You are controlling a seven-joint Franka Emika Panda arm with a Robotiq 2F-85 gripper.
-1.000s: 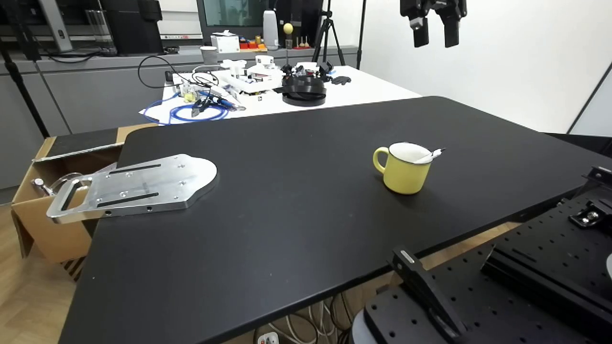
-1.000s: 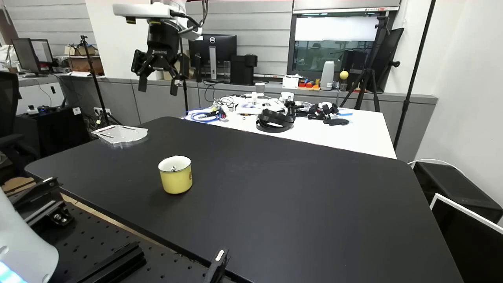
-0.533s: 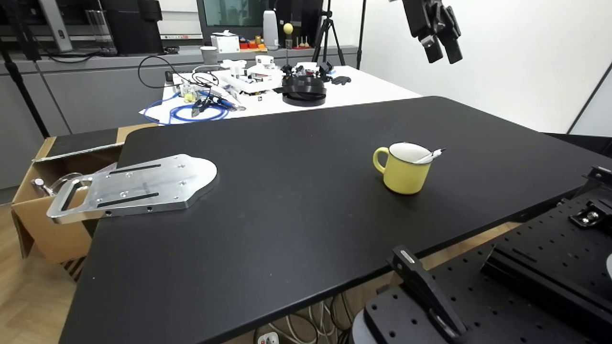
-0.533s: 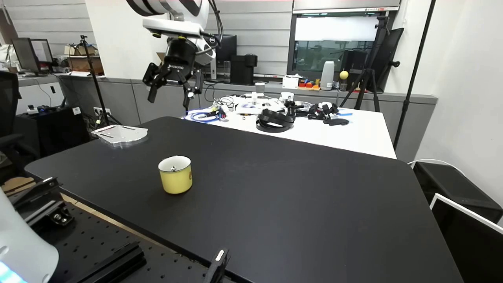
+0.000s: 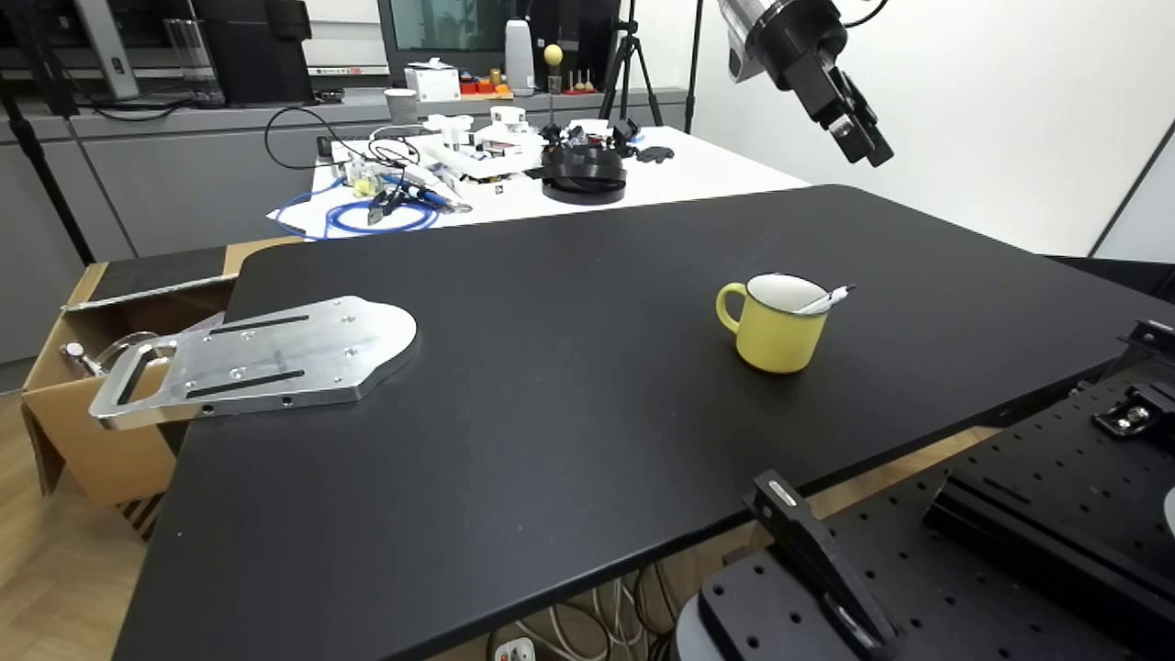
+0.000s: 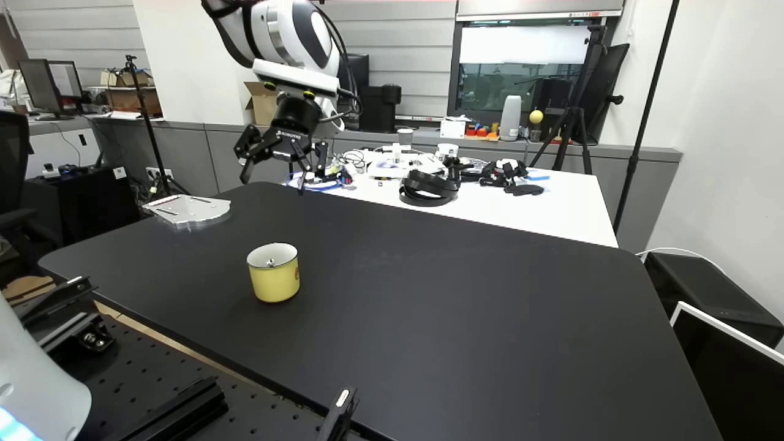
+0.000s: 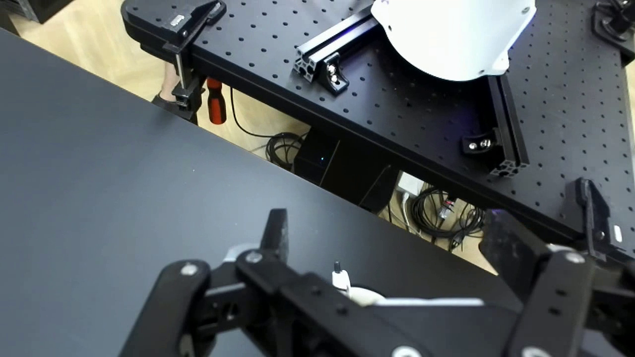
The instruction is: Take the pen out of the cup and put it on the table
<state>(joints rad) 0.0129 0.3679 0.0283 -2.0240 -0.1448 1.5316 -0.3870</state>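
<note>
Pen [image 5: 833, 297]: in the cup [image 5: 778, 332], slanted against the rim; dark tip projects past the rim, to the right in an exterior view.
Cup: pale yellow with dark rim, upright on the black surface [image 5: 551, 431], handle to the left in that view.
Hand [image 6: 272, 184]: raised above the surface, tilted, well apart from the cup; fingers spread wide.
Wrist view: pen tip and part of the cup show past the hand, which hides the rest of the cup.
Metal plate [image 5: 294, 353]: flat at the surface's left edge, cut-out end projecting past it, near a cardboard box [image 5: 101, 459].
White worktop [image 6: 551, 208]: beyond the far edge in both exterior views; carries a black ring-shaped object [image 5: 583, 174] among other clutter.
</note>
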